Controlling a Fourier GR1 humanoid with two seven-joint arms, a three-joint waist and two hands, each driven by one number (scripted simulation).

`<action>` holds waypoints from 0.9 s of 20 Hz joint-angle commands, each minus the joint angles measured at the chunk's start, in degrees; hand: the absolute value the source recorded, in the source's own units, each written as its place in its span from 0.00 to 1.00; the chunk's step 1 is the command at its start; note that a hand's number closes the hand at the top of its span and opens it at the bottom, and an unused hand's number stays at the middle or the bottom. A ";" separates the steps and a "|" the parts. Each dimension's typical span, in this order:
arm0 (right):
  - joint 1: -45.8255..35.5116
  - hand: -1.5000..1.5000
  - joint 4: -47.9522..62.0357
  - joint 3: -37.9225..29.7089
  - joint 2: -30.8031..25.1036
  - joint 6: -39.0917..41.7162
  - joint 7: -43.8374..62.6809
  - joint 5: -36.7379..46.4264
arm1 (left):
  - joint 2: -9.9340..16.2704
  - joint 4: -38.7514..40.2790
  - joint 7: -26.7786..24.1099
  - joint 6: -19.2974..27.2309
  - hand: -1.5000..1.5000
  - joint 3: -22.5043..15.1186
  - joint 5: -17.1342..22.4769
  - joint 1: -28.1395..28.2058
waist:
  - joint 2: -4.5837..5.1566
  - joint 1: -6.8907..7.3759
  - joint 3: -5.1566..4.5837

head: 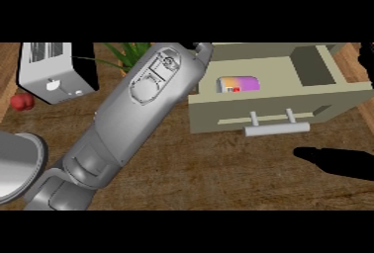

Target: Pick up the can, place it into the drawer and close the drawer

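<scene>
Beige drawer open at 2 o'clock; can inside.
Can lies in the drawer's left part. Left hand mostly hidden beyond its forearm: finger state cannot be told. Right hand, at 4 o'clock, fingers straight, holds nothing.

Colourful can lying inside open drawer

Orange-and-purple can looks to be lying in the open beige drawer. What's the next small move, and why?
Probably bring the right hand up to the drawer's grey bar handle to push it shut: the orange-and-purple can lies inside the open beige drawer, and that hand is nearest.
</scene>
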 commanded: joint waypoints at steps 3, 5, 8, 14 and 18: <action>-5.79 0.00 10.61 8.64 0.46 -3.82 -2.08 14.38 | -0.20 6.48 -6.89 -1.34 0.00 -0.45 3.82 -3.81 | -0.59 2.41 0.02; -6.80 0.00 17.83 7.83 -0.63 -5.25 -6.59 16.05 | -0.20 10.22 -6.30 -4.18 0.00 3.39 3.87 -7.39 | -0.41 3.31 0.09; -6.47 0.00 21.76 12.61 1.33 -9.00 -7.52 22.91 | -0.21 14.18 -7.73 -3.45 0.00 2.93 4.58 -9.08 | -0.65 2.79 0.10; -15.38 0.00 39.83 13.34 4.52 -16.95 -9.82 30.62 | 1.56 14.10 -10.32 -8.65 0.00 7.46 5.82 -9.33 | -1.16 5.52 0.03; -21.27 0.00 51.44 12.46 6.93 -21.36 -11.56 33.06 | 1.79 16.19 -12.48 -9.19 0.00 8.53 5.53 -8.24 | -1.10 5.56 0.04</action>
